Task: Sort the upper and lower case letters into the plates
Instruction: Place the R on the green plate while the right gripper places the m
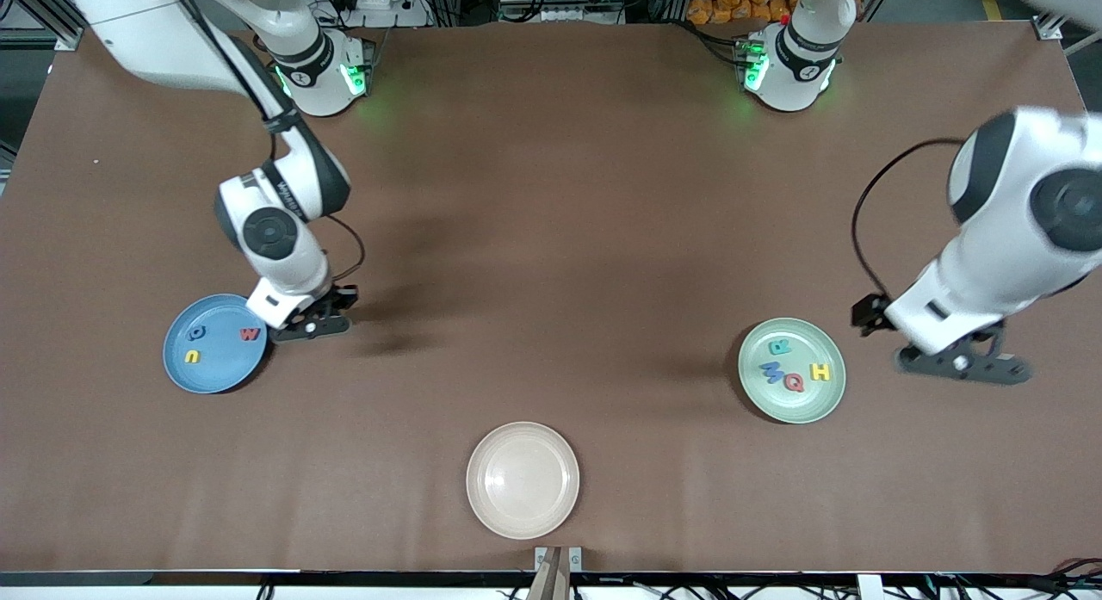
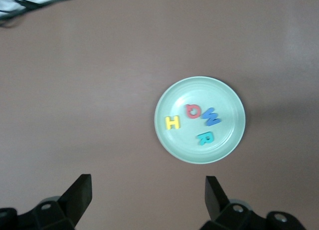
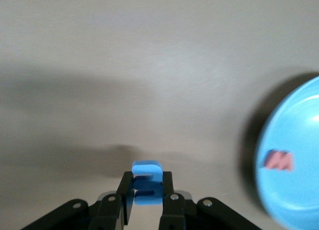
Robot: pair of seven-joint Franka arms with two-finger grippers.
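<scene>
The sky blue plate [image 1: 219, 369] lies toward the right arm's end of the table. On it are a blue letter [image 1: 196, 331], a yellow letter [image 1: 192, 356] and a red letter [image 1: 250, 333]. My right gripper [image 1: 320, 324] hangs over the table just beside this plate, shut on a small blue letter [image 3: 147, 182]; the right wrist view shows the plate's [image 3: 299, 200] edge and the red letter [image 3: 279, 161]. The mint green plate [image 1: 805, 402] holds several letters: teal [image 2: 205, 138], blue [image 2: 211, 117], red [image 2: 192, 111] and yellow [image 2: 172, 122]. My left gripper [image 1: 964, 363] is open and empty, over the table beside that plate [image 2: 199, 90].
A cream-beige plate [image 1: 523, 505] with nothing on it sits near the table's front edge, midway between the two other plates. The brown table mat [image 1: 551, 238] stretches bare between the arms.
</scene>
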